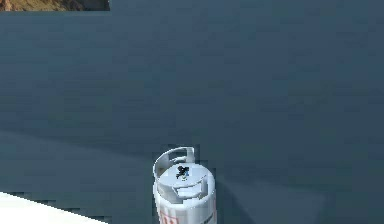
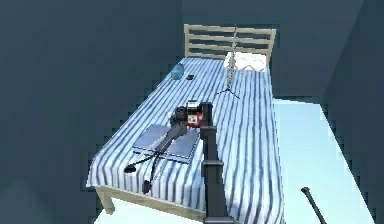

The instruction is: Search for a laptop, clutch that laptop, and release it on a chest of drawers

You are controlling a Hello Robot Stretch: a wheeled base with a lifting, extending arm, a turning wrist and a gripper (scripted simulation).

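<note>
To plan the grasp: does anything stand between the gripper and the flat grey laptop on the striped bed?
Nothing visible does. The gripper is right at the flat grey laptop on the blue-and-white striped bed; the thin pale stand is apart, near the wooden headboard.

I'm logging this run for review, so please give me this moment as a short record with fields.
place: striped bed with a wooden headboard
laptop: flat and grey, lying on the bed's near half
arm: dark bar rising over the bed
gripper: at the laptop; cannot tell whether it holds anything
also on bed: tripod stand near the pillow, small bluish thing at the left edge
forward view: white cylinder before a dark blue wall
</note>
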